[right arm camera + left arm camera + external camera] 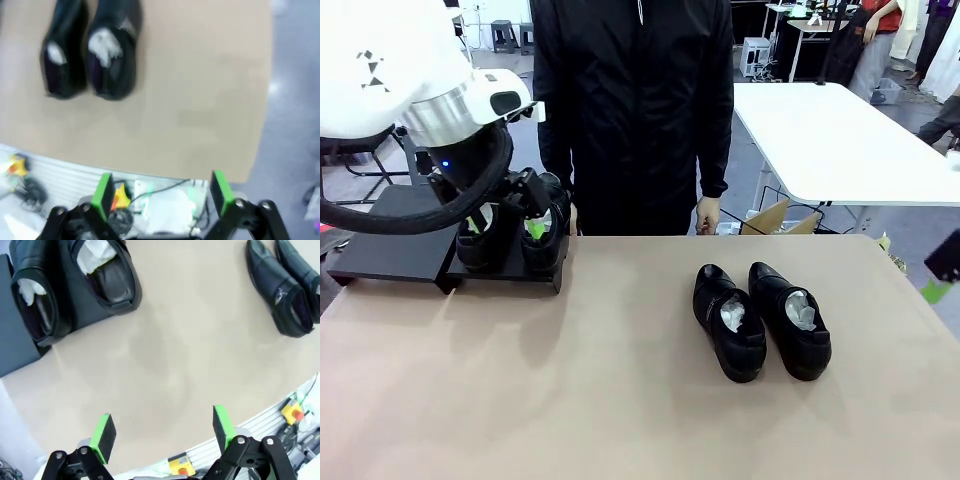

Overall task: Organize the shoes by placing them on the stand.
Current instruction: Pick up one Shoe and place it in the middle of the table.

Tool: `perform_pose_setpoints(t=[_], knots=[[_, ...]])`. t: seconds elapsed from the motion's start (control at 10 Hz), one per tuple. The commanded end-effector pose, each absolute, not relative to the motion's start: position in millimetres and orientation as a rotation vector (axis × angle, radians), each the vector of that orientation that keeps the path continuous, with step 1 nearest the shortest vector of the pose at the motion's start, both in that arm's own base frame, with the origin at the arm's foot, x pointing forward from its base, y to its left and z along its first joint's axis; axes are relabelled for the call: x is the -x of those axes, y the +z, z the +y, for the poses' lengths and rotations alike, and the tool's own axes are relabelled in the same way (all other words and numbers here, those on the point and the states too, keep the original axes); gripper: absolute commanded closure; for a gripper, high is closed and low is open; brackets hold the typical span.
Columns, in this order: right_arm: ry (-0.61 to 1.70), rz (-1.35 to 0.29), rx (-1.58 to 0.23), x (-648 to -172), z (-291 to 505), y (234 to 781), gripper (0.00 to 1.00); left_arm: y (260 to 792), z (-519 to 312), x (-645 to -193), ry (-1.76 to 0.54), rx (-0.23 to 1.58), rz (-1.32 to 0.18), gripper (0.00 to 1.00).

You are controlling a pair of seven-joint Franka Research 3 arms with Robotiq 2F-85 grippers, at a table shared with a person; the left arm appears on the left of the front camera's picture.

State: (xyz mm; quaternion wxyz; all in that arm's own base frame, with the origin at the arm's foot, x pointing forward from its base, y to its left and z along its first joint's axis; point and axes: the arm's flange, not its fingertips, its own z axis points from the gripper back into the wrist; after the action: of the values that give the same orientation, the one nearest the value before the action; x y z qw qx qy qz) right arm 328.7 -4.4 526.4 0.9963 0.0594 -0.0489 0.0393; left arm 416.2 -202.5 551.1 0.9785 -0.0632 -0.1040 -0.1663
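Left arm [415, 95]: enters from the left, wrist angled downward.
Left hand [164, 427]: jaws spread wide, nothing between the green pads.
Right hand [162, 192]: jaws spread wide, empty, pointing down.

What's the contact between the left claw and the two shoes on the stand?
Apart. The left wrist view shows the open left claw empty over bare table, with the shoes on the stand lying well beyond its fingertips.

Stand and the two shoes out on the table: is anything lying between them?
No. In the front view, only bare tan tabletop lies between the stand and the two loose shoes; the left wrist view shows the same.
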Motion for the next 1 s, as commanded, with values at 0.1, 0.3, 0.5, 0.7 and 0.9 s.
perform_pose_setpoints(t=[0.1, 0.3, 0.5, 0.7, 0.9], knots=[[0.367, -0.060, -0.165, -360, 56, 552, 0.00, 536, -210, -416, -0.378, 0.167, -0.163, 0.00], [0.268, -0.111, -0.134, -340, 43, 556, 0.00, 548, -204, -414, -0.351, 0.126, -0.197, 0.00], [0.268, -0.111, -0.134, -340, 43, 556, 0.00, 548, -204, -414, -0.351, 0.126, -0.197, 0.00], [0.370, -0.096, -0.138, -364, 93, 551, 0.00, 548, -204, -414, -0.351, 0.126, -0.197, 0.00], [0.392, -0.036, -0.048, -402, 167, 524, 0.00, 548, -204, -414, -0.351, 0.126, -0.197, 0.00]])
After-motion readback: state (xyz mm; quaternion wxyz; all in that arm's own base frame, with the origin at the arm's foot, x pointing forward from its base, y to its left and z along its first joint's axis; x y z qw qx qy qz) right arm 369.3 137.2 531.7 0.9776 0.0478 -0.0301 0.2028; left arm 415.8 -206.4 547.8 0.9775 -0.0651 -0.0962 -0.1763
